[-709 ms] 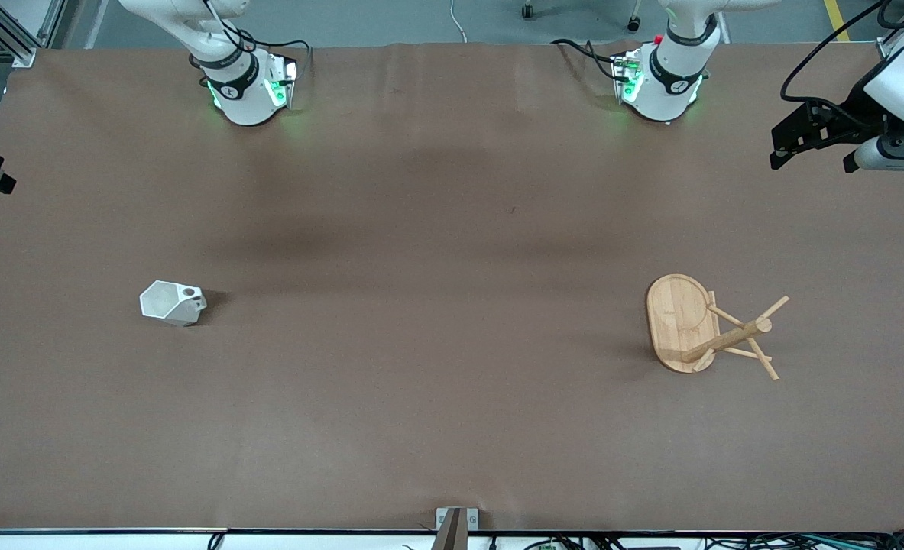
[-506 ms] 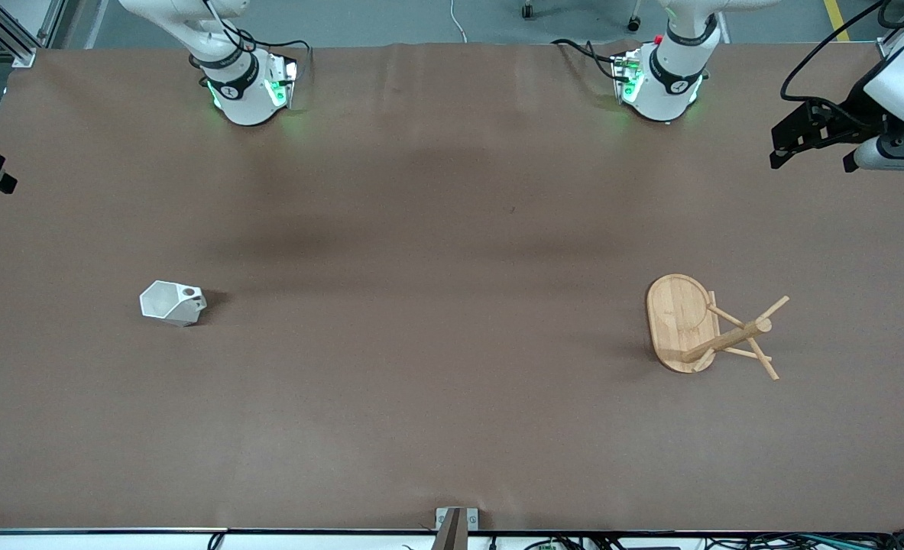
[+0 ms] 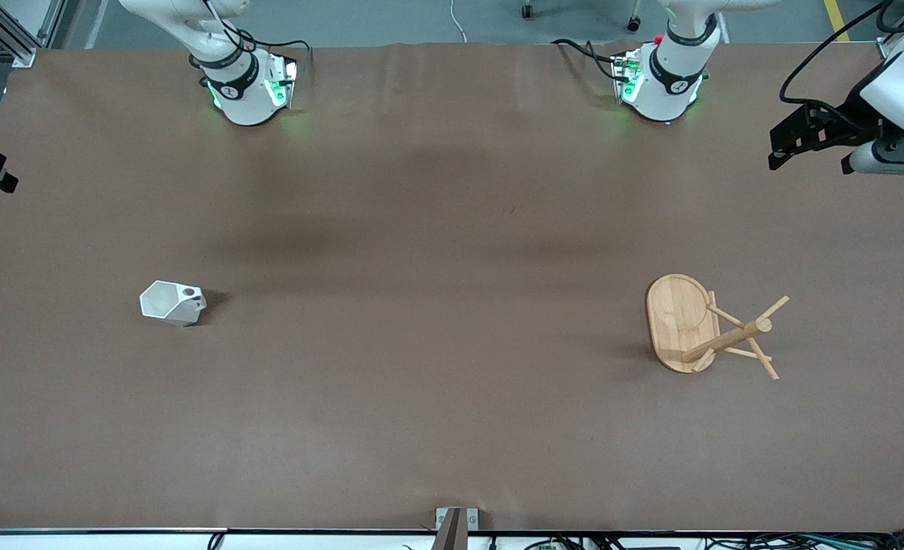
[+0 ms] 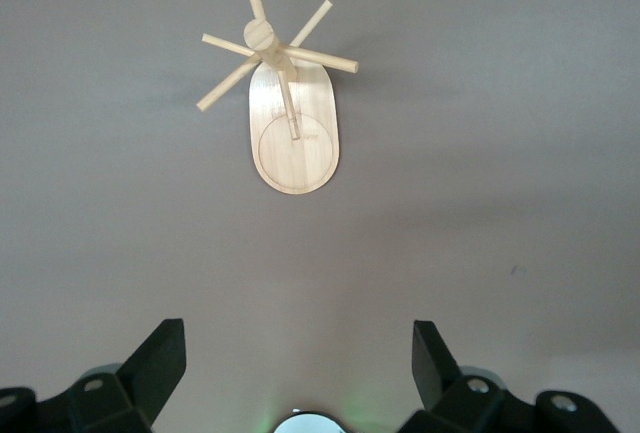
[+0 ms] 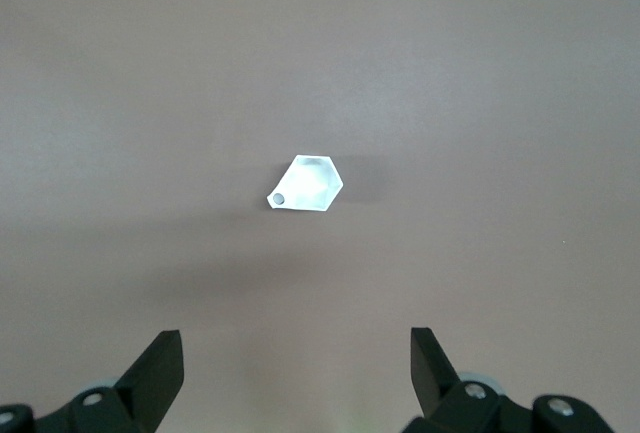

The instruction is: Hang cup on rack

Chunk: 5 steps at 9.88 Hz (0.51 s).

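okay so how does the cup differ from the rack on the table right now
The cup is white, faceted and compact; the rack is light bamboo, with an oval base, a post and thin pegs. The cup sits toward the right arm's end of the table, the rack toward the left arm's end. Both stand free, untouched by either gripper.

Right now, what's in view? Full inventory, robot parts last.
cup: 1, white, upright on the table toward the right arm's end.
rack: 1, light bamboo, standing on the table toward the left arm's end, well apart from the cup.
table: 1, brown cover.
left gripper: 1, black fingers, open, high over the table with the rack in its view.
right gripper: 1, black fingers, open, high over the table with the cup in its view.
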Each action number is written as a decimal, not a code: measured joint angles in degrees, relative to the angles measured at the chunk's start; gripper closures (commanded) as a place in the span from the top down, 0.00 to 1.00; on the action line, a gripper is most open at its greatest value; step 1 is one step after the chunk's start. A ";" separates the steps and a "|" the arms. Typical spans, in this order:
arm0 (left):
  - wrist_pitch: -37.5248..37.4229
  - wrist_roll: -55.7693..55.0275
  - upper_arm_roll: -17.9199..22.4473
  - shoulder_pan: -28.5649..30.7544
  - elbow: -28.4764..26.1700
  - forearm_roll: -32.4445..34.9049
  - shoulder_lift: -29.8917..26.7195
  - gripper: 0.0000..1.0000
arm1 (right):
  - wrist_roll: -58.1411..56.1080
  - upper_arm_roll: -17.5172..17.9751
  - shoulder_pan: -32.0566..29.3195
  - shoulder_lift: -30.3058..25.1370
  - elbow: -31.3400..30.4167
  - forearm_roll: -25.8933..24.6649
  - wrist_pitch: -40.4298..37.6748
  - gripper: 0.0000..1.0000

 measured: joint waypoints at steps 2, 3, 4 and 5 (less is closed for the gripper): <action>-0.10 1.40 0.03 1.25 0.00 0.00 0.44 1.00 | -0.06 0.03 0.14 0.16 -0.20 0.11 -1.33 1.00; -0.27 1.77 0.03 1.70 -0.01 0.00 0.55 1.00 | -0.08 0.07 0.31 1.04 -0.93 0.36 -1.09 1.00; -0.69 1.77 -0.03 1.70 -0.01 0.00 0.61 1.00 | -0.65 0.06 0.33 2.93 -2.18 0.53 0.97 1.00; -1.16 1.77 -0.15 1.65 -0.03 0.00 0.64 1.00 | -3.02 -0.03 0.04 5.47 -4.56 0.56 5.01 1.00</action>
